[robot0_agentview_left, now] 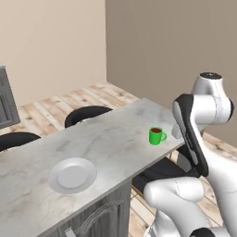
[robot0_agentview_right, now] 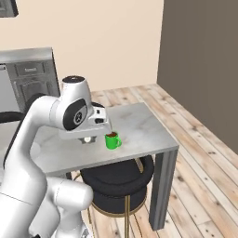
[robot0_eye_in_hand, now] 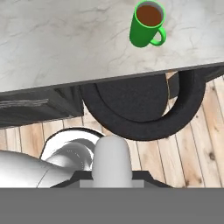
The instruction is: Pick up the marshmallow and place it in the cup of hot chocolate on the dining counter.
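Pincer beside the green mug on the marble bench

The small bright green mug of dark brown hot chocolate (robot0_agentview_left: 157, 135) stands upright near the corner of the long pale grey marble-look bench (robot0_agentview_left: 106, 143); the pincer (robot0_agentview_right: 87, 139) hangs just beside it, and whether its tips are apart or clamped cannot be told; a round white plate (robot0_agentview_left: 72, 175) lies well apart; a black round stool (robot0_eye_in_hand: 140, 105) sits below the bench edge.

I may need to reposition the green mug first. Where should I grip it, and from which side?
Probably from above: the green mug stands upright with liquid inside, so keep it level. Close across its round body, clear of the handle jutting out sideways, which looks too small to pinch securely.
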